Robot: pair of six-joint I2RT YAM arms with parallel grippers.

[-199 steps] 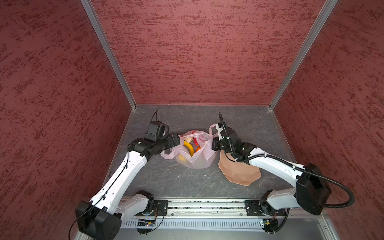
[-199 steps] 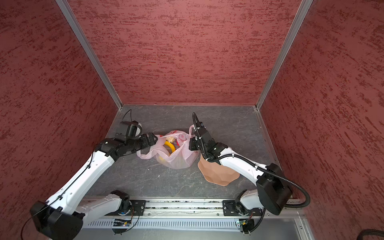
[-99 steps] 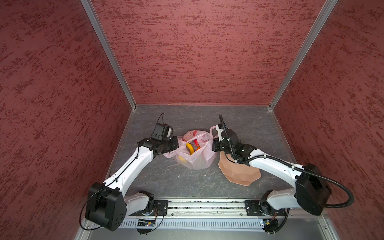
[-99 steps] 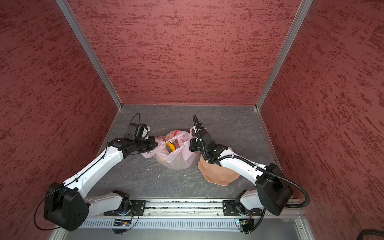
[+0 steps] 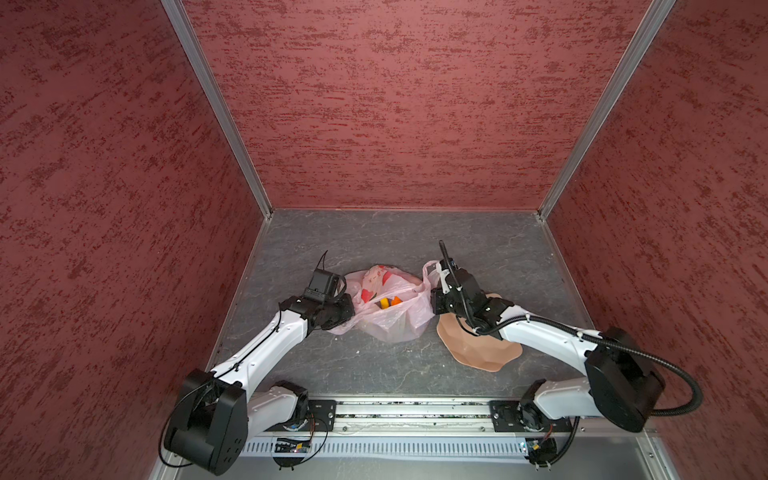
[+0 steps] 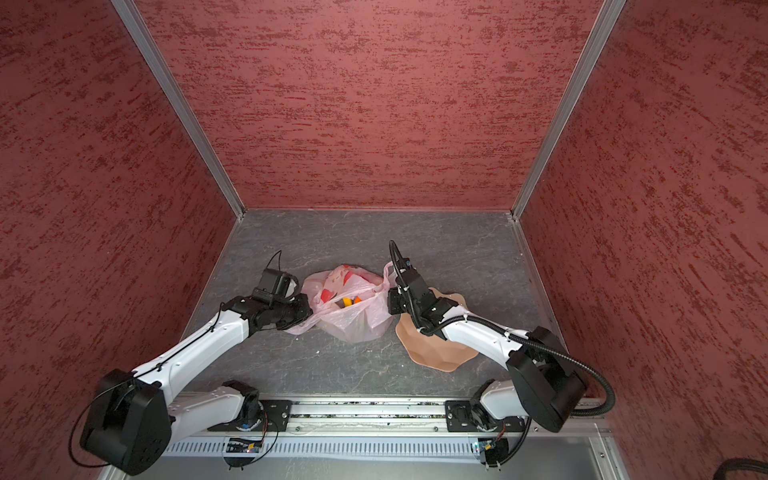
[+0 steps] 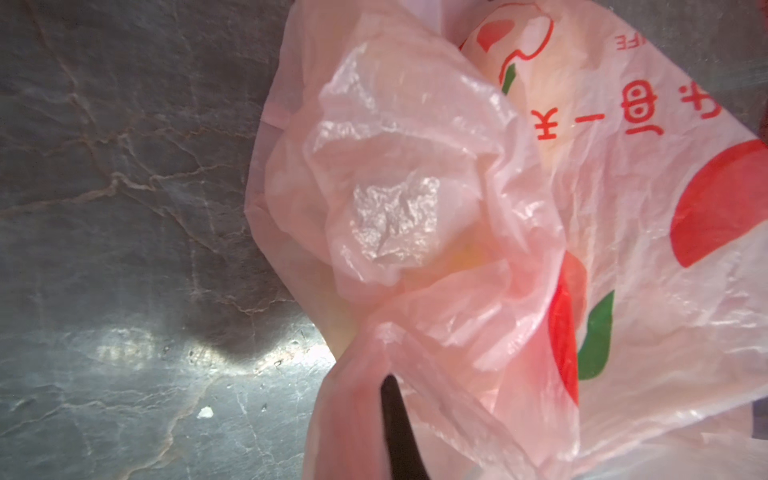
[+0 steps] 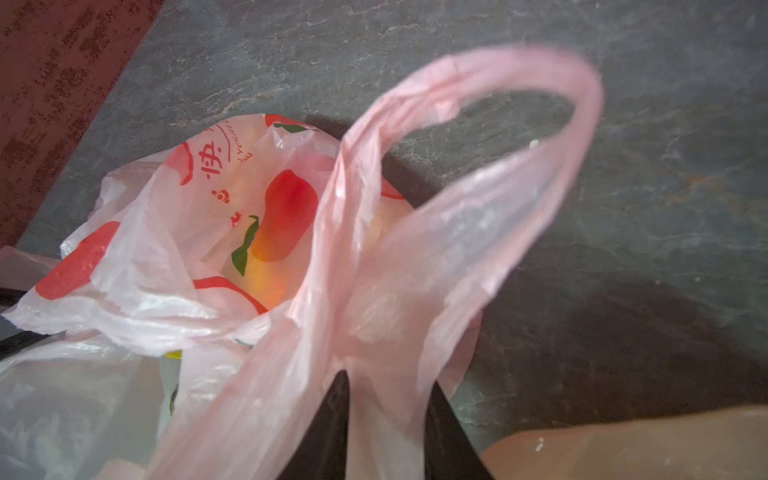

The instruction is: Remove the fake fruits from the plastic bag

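Lab test booth: red textured walls (image 5: 395, 104), rail-mounted robot arms (image 5: 266, 353).

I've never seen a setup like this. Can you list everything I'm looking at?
plastic bag: one, pale pink with red prints, middle of the table
fake fruits: number hidden, yellow and orange bits showing, inside the bag
dish: one, tan, on the table right of the bag
table: one, grey marbled
walls: three, red
rail: one, silver, front edge
left arm, right arm: white and black
left hand: black, shut on the bag
right hand: black, fingers apart, bag handle between
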